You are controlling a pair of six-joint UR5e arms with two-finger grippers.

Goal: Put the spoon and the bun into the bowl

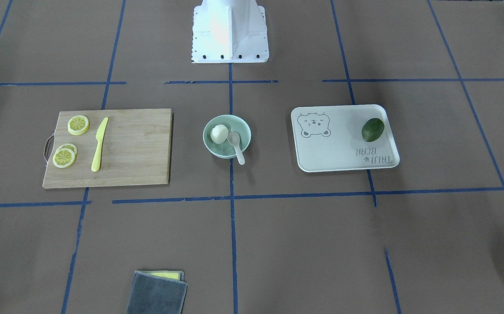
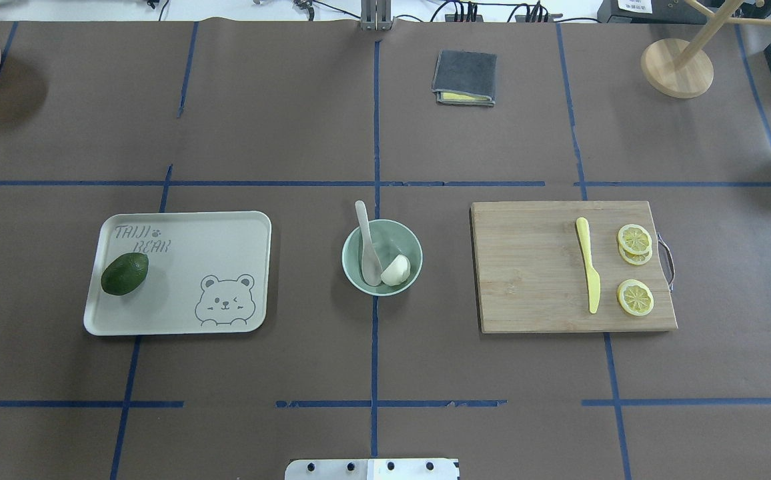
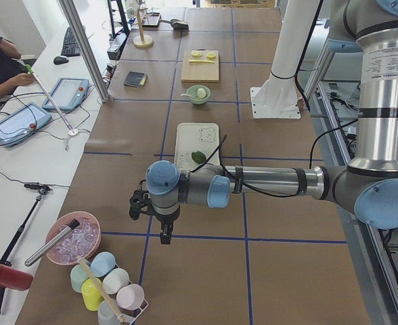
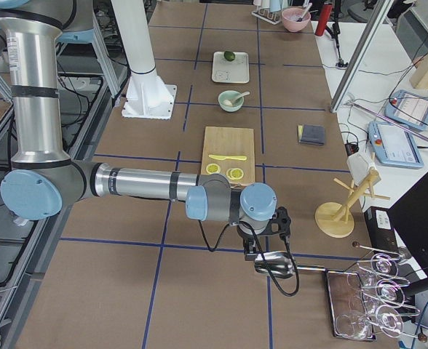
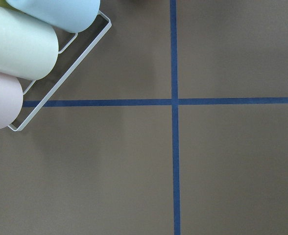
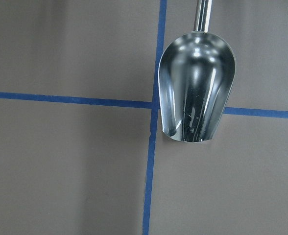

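1. On the table (image 2: 259, 100), brown paper crossed by blue tape lines (image 2: 375, 133) covers the whole top. In the left side view a white desk (image 3: 23, 156) runs along its far edge.
2. At the centre, the bowl (image 2: 399, 233) holds the bun (image 2: 395, 270), which leans on the wall at the robot's right. It also holds the spoon (image 2: 367, 243), scoop down just beside the bun, handle out over the far rim.
3. The tray (image 2: 225, 233) lies to the robot's left with an avocado (image 2: 125, 273) at its outer end. The board (image 2: 525, 267) lies to the right with a knife (image 2: 587, 273) and lemon slices (image 2: 635, 297) near its handle.
4. A folded cloth (image 2: 464, 78) lies beyond the bowl, toward the far edge.
5. Bare paper separates the bowl from the tray and from the board. A wide band of it runs between them and the base (image 2: 372, 469).
6. The left tool (image 3: 164, 233) hangs over the table's left end near racked cups (image 5: 16, 44). The right tool (image 4: 252, 251) hangs over the right end above a metal scoop (image 6: 198, 93). Both are well apart from the bowl, and I cannot tell whether either is open or closed.
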